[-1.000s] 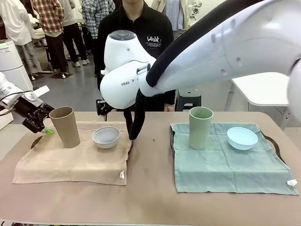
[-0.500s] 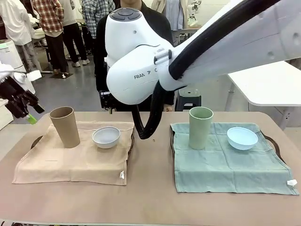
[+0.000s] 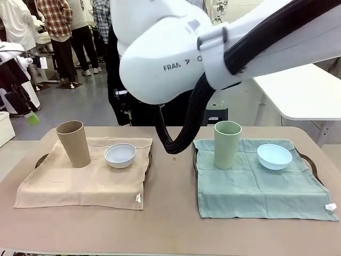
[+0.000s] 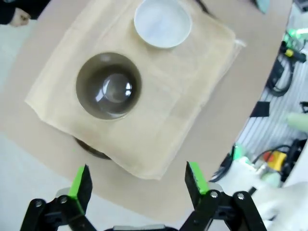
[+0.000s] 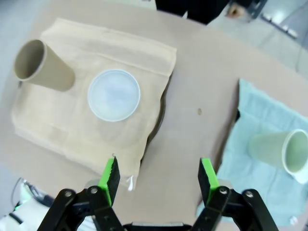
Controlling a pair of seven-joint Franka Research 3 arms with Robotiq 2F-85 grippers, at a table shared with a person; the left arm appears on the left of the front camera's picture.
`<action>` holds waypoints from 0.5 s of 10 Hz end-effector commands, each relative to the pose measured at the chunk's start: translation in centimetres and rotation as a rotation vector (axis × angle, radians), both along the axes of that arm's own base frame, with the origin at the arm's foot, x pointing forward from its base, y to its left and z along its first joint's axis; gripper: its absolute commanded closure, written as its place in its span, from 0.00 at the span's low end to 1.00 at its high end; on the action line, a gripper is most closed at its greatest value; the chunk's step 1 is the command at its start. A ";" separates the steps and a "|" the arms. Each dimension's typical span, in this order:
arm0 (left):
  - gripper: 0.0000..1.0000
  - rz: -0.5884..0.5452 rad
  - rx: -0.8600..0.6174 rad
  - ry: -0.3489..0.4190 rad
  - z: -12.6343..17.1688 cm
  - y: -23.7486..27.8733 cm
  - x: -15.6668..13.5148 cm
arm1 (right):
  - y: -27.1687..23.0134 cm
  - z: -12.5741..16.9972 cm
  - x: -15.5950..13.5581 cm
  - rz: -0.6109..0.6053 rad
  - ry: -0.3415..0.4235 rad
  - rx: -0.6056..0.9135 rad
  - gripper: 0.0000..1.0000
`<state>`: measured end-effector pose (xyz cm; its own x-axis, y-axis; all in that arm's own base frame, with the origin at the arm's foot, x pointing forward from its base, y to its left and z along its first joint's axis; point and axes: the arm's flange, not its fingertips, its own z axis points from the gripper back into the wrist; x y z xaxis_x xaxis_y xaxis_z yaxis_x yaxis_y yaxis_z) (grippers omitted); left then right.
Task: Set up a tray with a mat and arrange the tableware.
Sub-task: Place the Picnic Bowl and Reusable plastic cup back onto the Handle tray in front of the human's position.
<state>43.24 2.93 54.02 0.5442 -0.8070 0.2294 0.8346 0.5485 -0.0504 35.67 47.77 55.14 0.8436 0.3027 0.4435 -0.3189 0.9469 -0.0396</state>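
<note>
Two trays are set out. On the left, a beige mat (image 3: 80, 178) covers a dark tray (image 3: 40, 160) and carries the tan cup (image 3: 73, 143) and the white bowl (image 3: 120, 154). On the right, a green mat (image 3: 256, 186) over a tray (image 3: 312, 164) bears the pale green cup (image 3: 227, 144) and the light blue bowl (image 3: 274, 156). My left gripper (image 3: 29, 113) hangs high off the table's left end, open and empty (image 4: 138, 179), looking down on the tan cup (image 4: 109, 85) and white bowl (image 4: 162, 23). My right gripper (image 5: 159, 179) is open and empty, high above the white bowl (image 5: 114, 95) and the bare strip between the mats.
My right arm (image 3: 224, 48) spans the top of the front view. A person in black (image 3: 118, 96) stands at the far side behind it. A white table (image 3: 303, 93) stands at the back right, and other people (image 3: 58, 32) are at the back left.
My left gripper has risen up and leftward, away from the tan cup. My right arm has lifted higher and closer to the camera. The tableware has not moved.
</note>
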 end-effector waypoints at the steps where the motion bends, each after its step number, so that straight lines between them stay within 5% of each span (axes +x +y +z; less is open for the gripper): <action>1: 0.00 0.071 -0.059 -0.029 3.2 -2.0 -1.1 | -0.6 1.5 -2.5 -0.049 -0.053 -0.008 0.16; 2: 0.00 0.059 -0.110 -0.083 4.7 -2.2 -2.0 | -0.7 1.2 -1.8 -0.052 -0.038 0.004 0.16; 3: 0.00 0.035 -0.015 -0.007 1.6 -1.3 -0.7 | -0.1 1.7 -1.7 -0.008 -0.018 -0.003 0.16; 5: 0.00 0.035 -0.015 -0.007 1.6 -1.3 -0.7 | -0.1 1.7 -1.7 -0.008 -0.018 -0.003 0.16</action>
